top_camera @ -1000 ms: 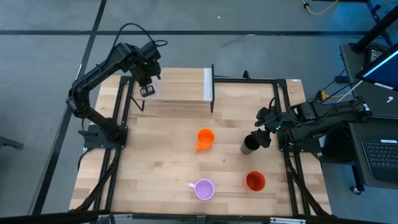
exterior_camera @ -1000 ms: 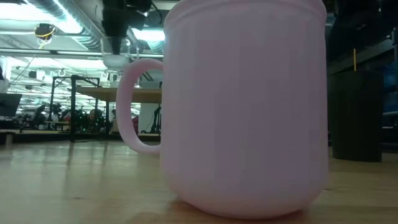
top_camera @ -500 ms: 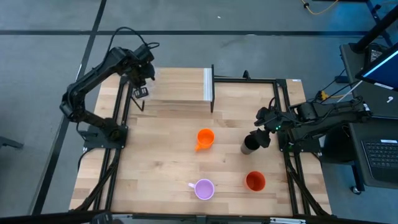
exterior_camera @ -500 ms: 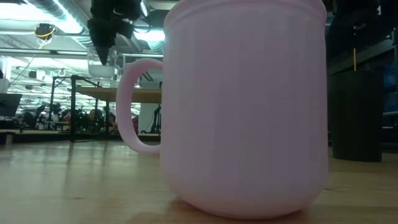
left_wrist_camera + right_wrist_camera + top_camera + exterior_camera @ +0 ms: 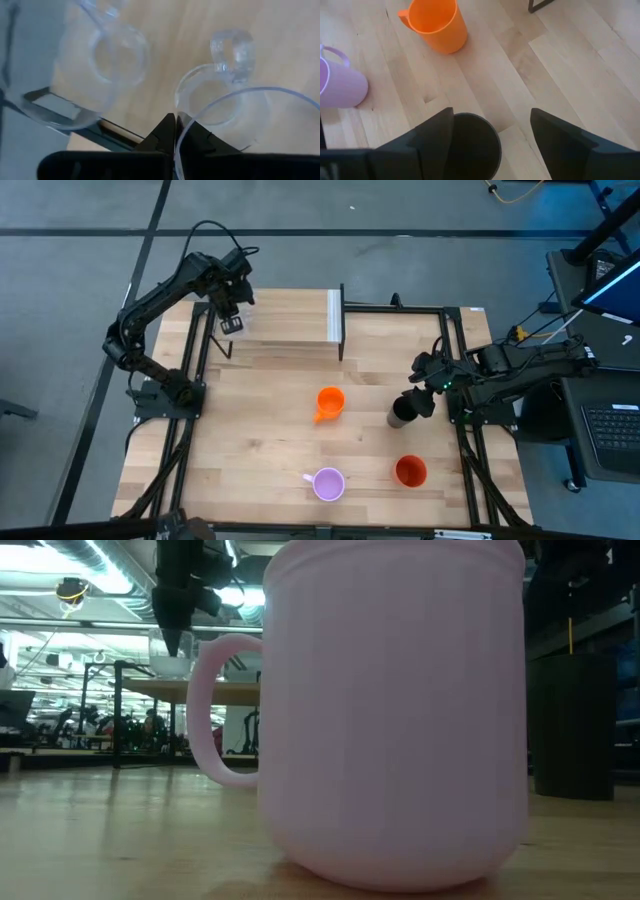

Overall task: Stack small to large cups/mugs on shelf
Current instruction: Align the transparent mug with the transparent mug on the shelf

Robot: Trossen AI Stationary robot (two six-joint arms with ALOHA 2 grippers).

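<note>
My left gripper (image 5: 232,321) is over the left end of the light-wood shelf (image 5: 290,315), shut on a clear handled glass (image 5: 220,100). A second clear glass (image 5: 100,65) stands beside it by the shelf's left edge. My right gripper (image 5: 425,402) is part open and well above the table's right. Its fingers are above the black tumbler (image 5: 470,145), which stands upright on the table. The orange mug (image 5: 329,402), the lilac mug (image 5: 328,483) and the red-orange cup (image 5: 410,471) stand on the table. My left gripper pinches the clear glass's rim (image 5: 176,142) on the side away from its handle (image 5: 232,50), one finger inside and one outside. The fingers come from above, pointing down. The glass hangs upright below them (image 5: 170,643), seemingly a little above the shelf top.
The shelf's whitish edge strip (image 5: 335,317) and black legs stand at the table's far middle. A black frame rail (image 5: 455,370) runs along the table's right side by my right arm. The lilac mug (image 5: 390,710) fills the low view.
My left gripper, with the clear glass, has shifted a little toward the table's left over the shelf's left end and come slightly lower. It tipped midway and now stands upright again. My right arm has kept still.
</note>
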